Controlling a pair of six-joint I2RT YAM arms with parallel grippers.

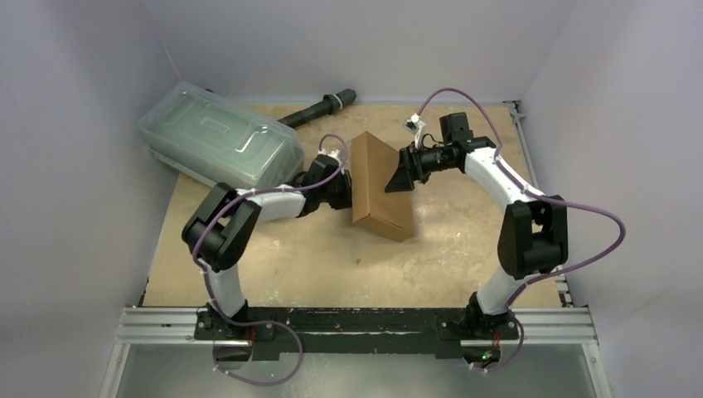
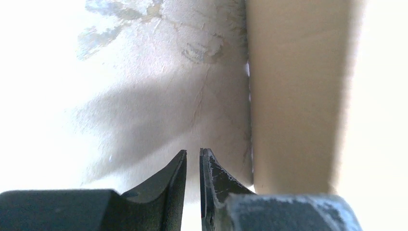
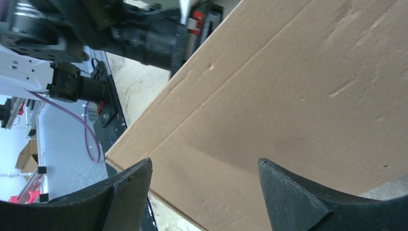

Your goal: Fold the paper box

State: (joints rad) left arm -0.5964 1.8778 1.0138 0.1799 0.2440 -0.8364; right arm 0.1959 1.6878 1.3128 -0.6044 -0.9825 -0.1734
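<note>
**Box flanked by both grippers at mid-table**

Plywood table [image 1: 464, 249] fills the floor of a white-walled enclosure, its surface scuffed and stained. At its far left corner a clear greenish plastic container [image 1: 220, 137] sits with its lid on, set at an angle to the table's edges.

The paper box [image 1: 380, 186] comes next in size. It is plain brown corrugated cardboard, closed into a shallow rectangular shape, and it sits near the middle of the table, between the two arms, with its long axis running from far-left to near-right. The right wrist view shows one broad face with a crease line across it. The left wrist view shows a narrow side wall rising from the tabletop. Whether the box lies flat or tips on an edge I cannot tell.

The left gripper [image 2: 192, 154] reaches in low at the box's left side. Its fingers are almost together, with a thin slit between them and nothing in it. The cardboard wall stands just beside them.

The right gripper [image 3: 204, 161] faces the box's right side with its fingers spread wide, released. The broad face fills the gap beyond them, and neither finger clamps it.

A black rod [image 1: 319, 108] lies at the far edge, just past the container.
</note>
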